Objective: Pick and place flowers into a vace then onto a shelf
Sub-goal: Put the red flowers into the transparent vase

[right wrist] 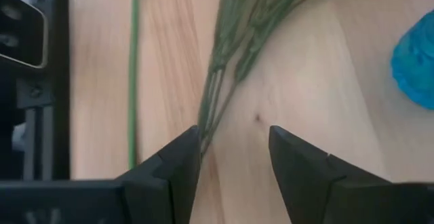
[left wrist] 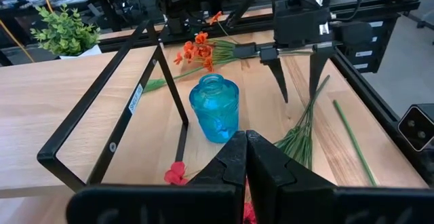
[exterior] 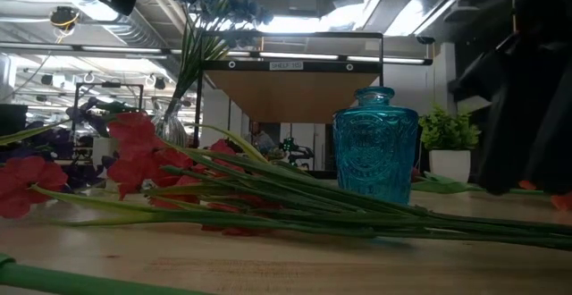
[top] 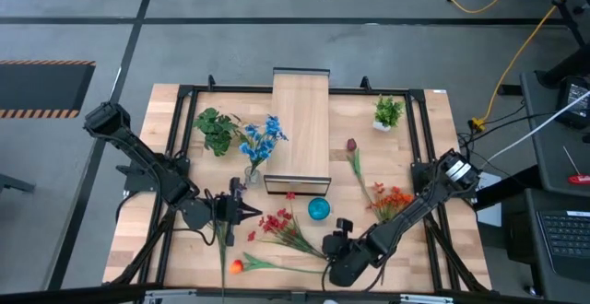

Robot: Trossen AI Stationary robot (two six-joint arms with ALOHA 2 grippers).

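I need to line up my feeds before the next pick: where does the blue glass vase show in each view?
High view: blue glass vase at lower centre, just in front of the shelf.
Low view: vase right of centre, upright behind the red flower stems.
Left wrist view: vase at centre.
Right wrist view: only its edge at the right border.
Shared landmark: the red flower stems beside it.

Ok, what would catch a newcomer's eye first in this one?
Probably the blue glass vase, standing empty at the table's middle in front of the shelf. Next, the red flowers lying beside it, with the right tool open over their stem ends. Blue flowers already stand in a clear vase left of the shelf.
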